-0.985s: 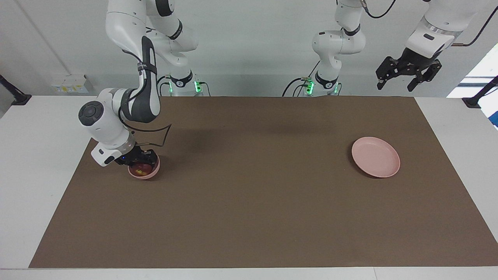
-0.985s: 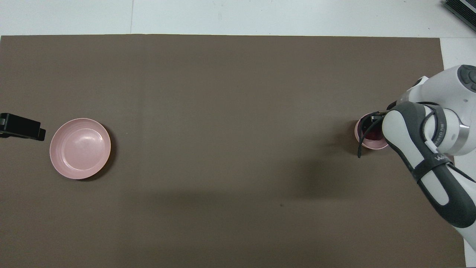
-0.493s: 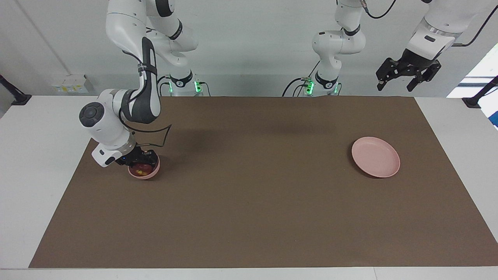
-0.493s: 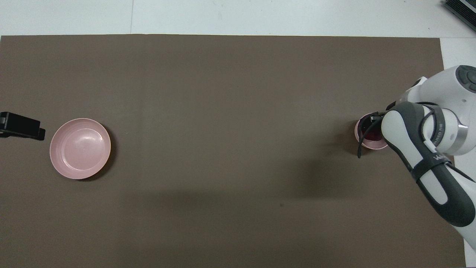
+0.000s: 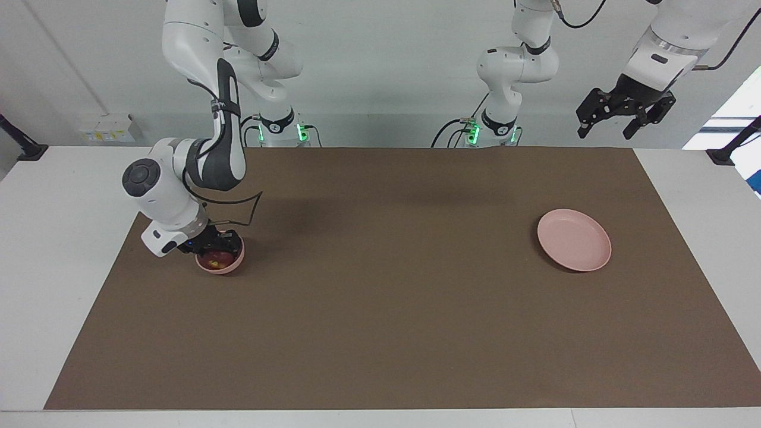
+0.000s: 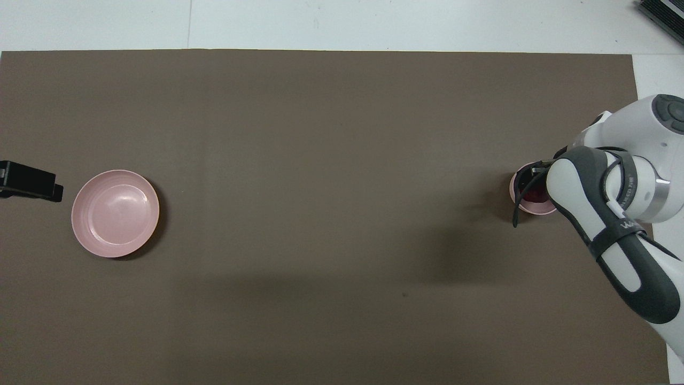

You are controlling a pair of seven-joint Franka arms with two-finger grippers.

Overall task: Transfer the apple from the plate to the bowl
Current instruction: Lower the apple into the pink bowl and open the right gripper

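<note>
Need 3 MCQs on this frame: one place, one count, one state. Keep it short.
1. Where is the apple?
A on the plate
B in the bowl
C on the mat
2. How many pink dishes are on the mat?
A one
B two
C three
3. The plate is:
A empty
B holding the apple
C stacked in the bowl

B: red fruit sits inside the bowl, under the right gripper.
B: only the plate and the bowl.
A: its surface is bare; the left gripper waits raised.

We are seeing even, bright overhead lighting. Soft shadows are falling on the brown mat (image 5: pixel 380 297), a faint glare is showing on the plate (image 6: pixel 115 213), and daylight is bleeding in at three o'clock in the facing view.
</note>
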